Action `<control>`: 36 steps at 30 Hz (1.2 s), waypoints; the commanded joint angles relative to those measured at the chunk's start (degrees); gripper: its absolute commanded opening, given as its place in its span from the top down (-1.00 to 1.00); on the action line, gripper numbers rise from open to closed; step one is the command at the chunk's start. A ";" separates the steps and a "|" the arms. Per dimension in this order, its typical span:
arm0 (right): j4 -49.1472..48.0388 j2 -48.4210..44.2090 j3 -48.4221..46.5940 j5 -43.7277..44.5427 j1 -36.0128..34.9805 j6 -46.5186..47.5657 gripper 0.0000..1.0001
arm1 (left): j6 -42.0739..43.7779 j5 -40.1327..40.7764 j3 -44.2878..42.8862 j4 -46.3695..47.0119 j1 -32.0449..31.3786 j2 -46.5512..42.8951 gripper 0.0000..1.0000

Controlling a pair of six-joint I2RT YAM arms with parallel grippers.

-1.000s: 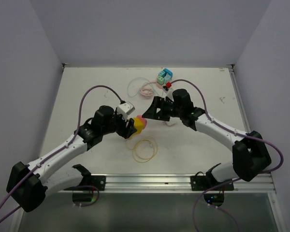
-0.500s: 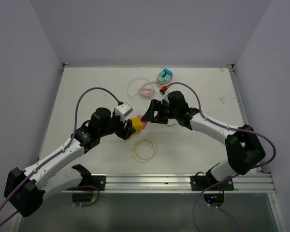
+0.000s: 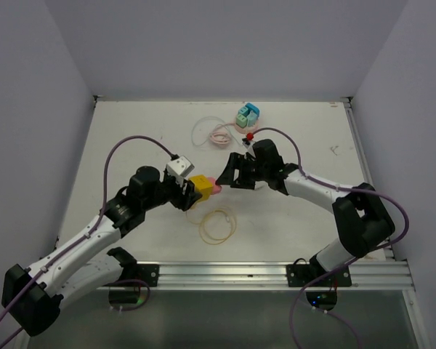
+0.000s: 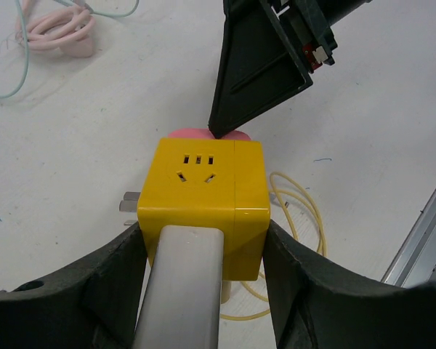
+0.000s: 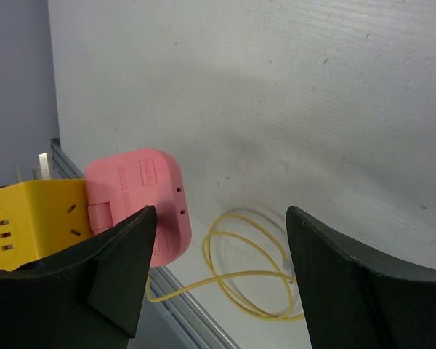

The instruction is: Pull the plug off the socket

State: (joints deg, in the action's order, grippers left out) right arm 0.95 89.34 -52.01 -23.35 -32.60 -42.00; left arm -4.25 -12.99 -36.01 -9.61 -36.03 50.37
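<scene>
- Left arm (image 3: pixel 87 236) and right arm (image 3: pixel 316 190): white tubular links, bulky black joint housings
- Purple cable (image 3: pixel 131 139) arching off each arm and looping back near the black bases (image 3: pixel 131 270)
- Left gripper (image 4: pixel 202 243): broad matte black fingers (image 4: pixel 94 291) with curved inner faces; a pale grey rounded bar (image 4: pixel 183 291) between them, perhaps the wrist mount
- White boxy block (image 3: pixel 179 166) on the left wrist
- Right gripper (image 5: pixel 218 276): black wedge-shaped fingers (image 5: pixel 349 283); small red-and-white part (image 4: pixel 317 55) by its body
</scene>
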 commanded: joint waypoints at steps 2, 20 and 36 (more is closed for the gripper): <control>-0.51 0.92 1.21 -0.02 -0.10 0.51 -0.50 | 0.38 0.60 -0.64 11.54 0.17 -3.00 1.00; -2.53 -9.53 3.84 -0.02 0.87 -2.82 -0.50 | -0.49 1.83 -0.47 12.15 0.08 -2.73 1.00; -22.30 -14.37 14.21 5.68 -0.01 -29.44 -0.51 | -5.41 1.22 0.85 19.09 0.08 -3.08 1.00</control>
State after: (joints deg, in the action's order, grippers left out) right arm -14.74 77.25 -38.54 -20.47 -32.12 -64.01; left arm -7.09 -11.35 -34.76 -2.17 -36.03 48.95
